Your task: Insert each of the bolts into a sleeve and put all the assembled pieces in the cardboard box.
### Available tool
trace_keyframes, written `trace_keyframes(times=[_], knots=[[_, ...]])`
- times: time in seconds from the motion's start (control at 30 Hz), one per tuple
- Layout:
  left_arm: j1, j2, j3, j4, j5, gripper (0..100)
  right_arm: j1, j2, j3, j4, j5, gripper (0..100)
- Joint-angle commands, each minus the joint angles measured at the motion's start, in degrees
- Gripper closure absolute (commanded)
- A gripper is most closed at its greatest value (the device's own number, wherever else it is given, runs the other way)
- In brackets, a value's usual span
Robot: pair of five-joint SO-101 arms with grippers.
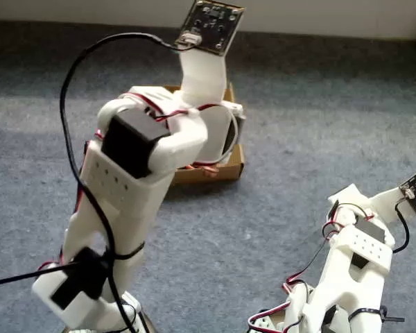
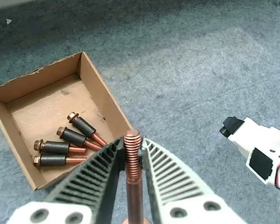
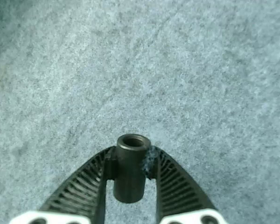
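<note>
Left pincer [image 2: 132,143] clamps bolt [image 2: 133,182] (head end cropped), right pincer [image 3: 130,154] clamps sleeve [image 3: 129,173]

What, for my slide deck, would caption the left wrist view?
Left gripper holds a copper bolt near the cardboard box, where four sleeved bolts already lie.

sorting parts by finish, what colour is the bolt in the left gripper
Coppery orange. The bolt shows best in the left wrist view.

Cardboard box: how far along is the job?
Done: four assembled pieces lie in the cardboard box. In hand: the left gripper holds a bare bolt and the right gripper an empty sleeve, apart. Left: insert bolt into sleeve, then box that piece.
</note>
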Motion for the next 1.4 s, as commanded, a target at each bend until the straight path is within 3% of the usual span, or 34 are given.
trace_keyframes(times=[0.0, 0.17, 0.47, 0.6, 0.9, 1.1, 1.27, 1.37], knots=[[-2.9, -9.5, 8.0, -1.8, -0.2, 99, 0.2, -2.4, -0.6, -1.3, -0.5, 99.4], [-6.8, -23.6, 29.6, -12.8, -0.1, 99, 0.2, -2.4, -0.5, -1.3, -0.5, 99.4], [-17.1, -51.6, 81.6, -47.9, 0.0, 100, -1.8, -2.4, -0.4, -1.3, -0.4, 99.4], [-20.7, -62.0, 98.9, -57.7, 0.0, 100, -1.8, -2.4, -0.3, -1.3, -0.4, 99.4], [-22.0, -74.7, 119.3, -62.3, -0.4, 99, -1.8, -2.2, -0.3, -1.3, -0.4, 99.4], [-22.2, -75.7, 122.9, -62.0, -0.4, 99, -1.8, -2.2, -0.3, -1.3, -0.4, 99.4], [-25.3, -75.8, 123.9, -61.1, -0.8, 90, -1.8, -2.2, -0.3, -1.3, -0.4, 99.4], [-28.2, -76.1, 123.6, -58.1, -5.5, 88, -1.8, -2.2, -0.3, -1.3, -0.4, 99.4]])
